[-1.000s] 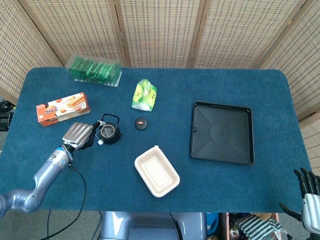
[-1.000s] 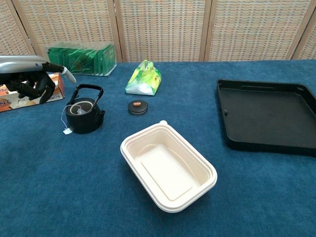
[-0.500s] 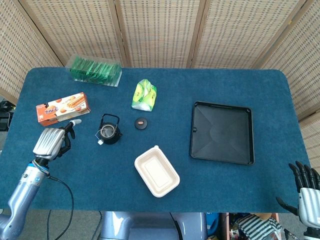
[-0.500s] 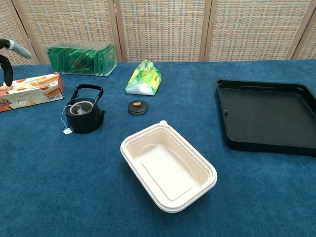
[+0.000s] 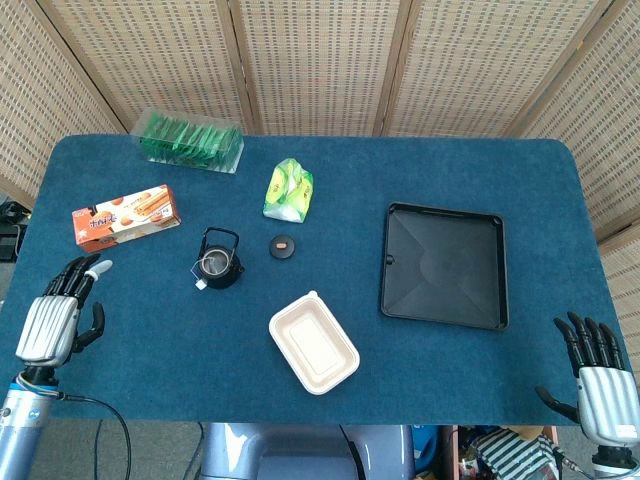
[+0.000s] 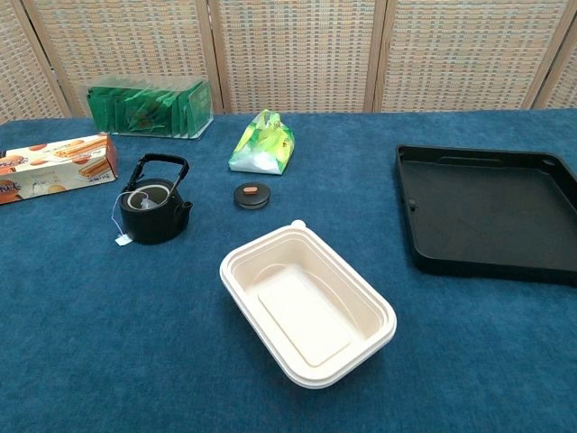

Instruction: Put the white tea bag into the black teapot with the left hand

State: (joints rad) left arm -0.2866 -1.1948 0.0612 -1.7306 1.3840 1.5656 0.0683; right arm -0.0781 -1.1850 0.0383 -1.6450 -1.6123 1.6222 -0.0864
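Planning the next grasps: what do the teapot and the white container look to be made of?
Black teapot: likely cast iron or dark metal, going by its matte black body and thin bail handle. White container: probably moulded pulp or foam, with a dull off-white surface and soft rounded rim.

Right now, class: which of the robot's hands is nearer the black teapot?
Left. The left hand sits at the table's near-left edge, left of the teapot; the right hand is off the near-right corner.
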